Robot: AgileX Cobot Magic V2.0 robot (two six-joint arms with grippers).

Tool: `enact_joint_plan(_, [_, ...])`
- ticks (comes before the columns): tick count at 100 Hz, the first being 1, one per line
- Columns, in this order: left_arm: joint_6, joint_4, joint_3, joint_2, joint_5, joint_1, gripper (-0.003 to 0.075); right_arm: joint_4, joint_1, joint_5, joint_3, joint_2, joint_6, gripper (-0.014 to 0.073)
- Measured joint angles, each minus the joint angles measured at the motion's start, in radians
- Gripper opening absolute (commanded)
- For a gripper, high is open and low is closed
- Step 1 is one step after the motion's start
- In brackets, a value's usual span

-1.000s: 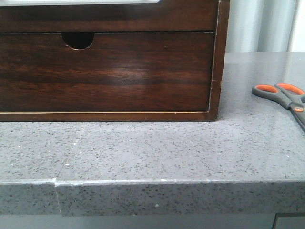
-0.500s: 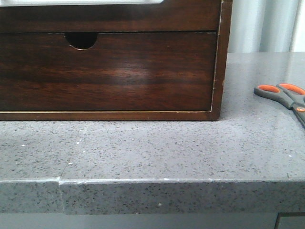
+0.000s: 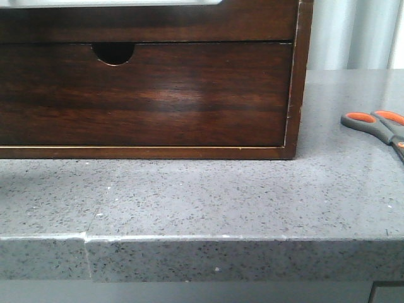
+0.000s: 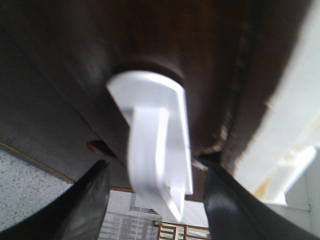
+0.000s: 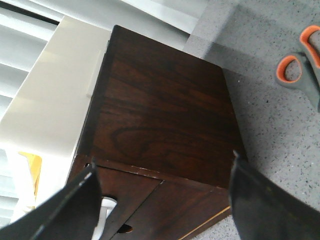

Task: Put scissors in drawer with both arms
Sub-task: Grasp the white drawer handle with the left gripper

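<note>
No readable writing shows. The left end effector, fingers spread wide, straddles a white handle on the drawer. The right end effector gapes over the wooden chest. The scissors lie on the table, well right.

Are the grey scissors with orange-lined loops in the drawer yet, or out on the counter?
Out. The grey scissors with orange-lined loops lie flat on the speckled grey counter, right of the dark wooden chest, untouched.

In the front view everything has slid rightward — the wooden chest, its half-round notch and its right edge all sit further right, and the scissors lie closer to the frame's edge, cropped more.
</note>
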Motion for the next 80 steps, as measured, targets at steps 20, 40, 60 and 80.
enact_joint_plan(20, [0.046, -0.018, -0.011, 0.067, 0.024, -0.004, 0.0088, 0.001, 0.0, 0.0, 0.0, 0.0, 0.0, 0.0477])
enact_joint_plan(40, [0.03, -0.067, -0.016, 0.061, 0.035, -0.006, -0.002, 0.001, 0.0, 0.002, 0.0, 0.0, -0.002, 0.0477])
enact_joint_plan(60, [0.014, -0.052, 0.002, 0.009, 0.019, -0.006, -0.002, 0.001, 0.0, 0.008, 0.0, 0.0, -0.002, 0.0477])
enact_joint_plan(80, [-0.034, -0.04, 0.069, -0.105, 0.0, -0.008, -0.002, 0.001, 0.0, 0.025, 0.0, 0.0, -0.002, 0.0477])
